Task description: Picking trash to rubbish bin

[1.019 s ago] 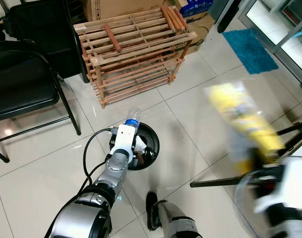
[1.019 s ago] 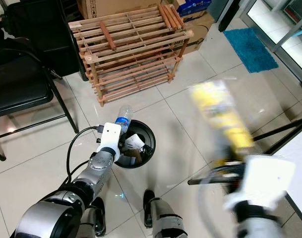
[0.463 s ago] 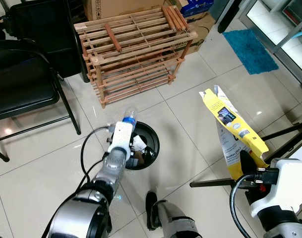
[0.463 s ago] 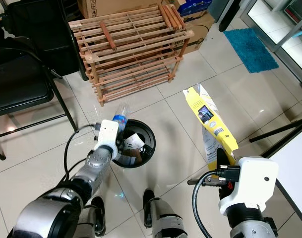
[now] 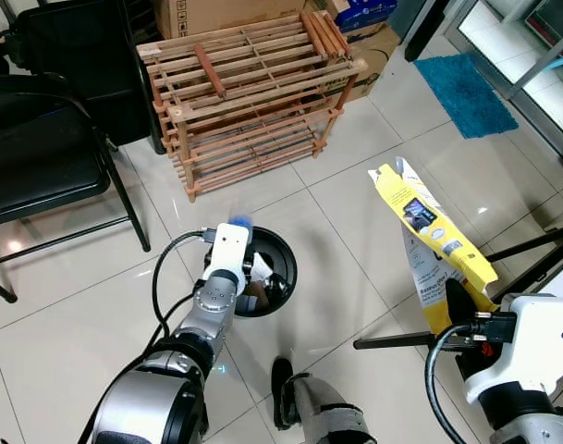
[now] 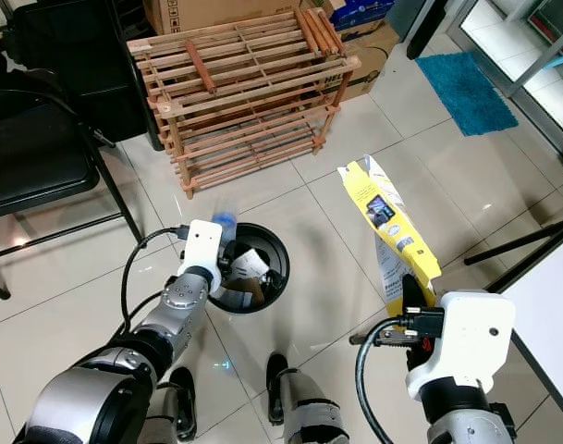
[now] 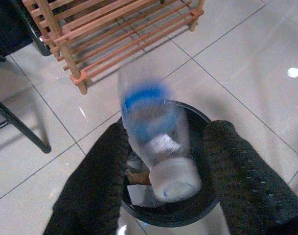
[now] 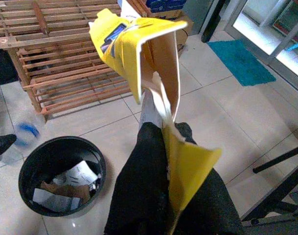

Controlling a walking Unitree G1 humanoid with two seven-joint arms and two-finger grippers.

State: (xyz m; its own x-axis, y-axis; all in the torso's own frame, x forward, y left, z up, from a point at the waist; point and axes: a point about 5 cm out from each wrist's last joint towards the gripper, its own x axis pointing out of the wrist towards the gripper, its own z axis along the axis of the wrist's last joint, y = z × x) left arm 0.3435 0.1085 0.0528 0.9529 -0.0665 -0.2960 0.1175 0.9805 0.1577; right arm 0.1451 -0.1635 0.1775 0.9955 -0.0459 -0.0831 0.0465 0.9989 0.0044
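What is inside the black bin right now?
The bin holds white paper and brown cardboard scraps; anything beneath them is covered.

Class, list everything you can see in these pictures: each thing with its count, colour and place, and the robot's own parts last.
Rubbish bin: one, black, on the tiled floor, paper scraps inside.
Plastic bottle: one, clear with blue label, blurred, over the bin between the left fingers.
Yellow box: one, flattened, held up at right.
Wooden rack: one, beyond the bin.
Folding chair: one, black, far left.
Cardboard boxes: brown, behind the rack.
Mat: one, blue, upper right.
Left gripper: over the bin.
Right gripper: gripping the box.
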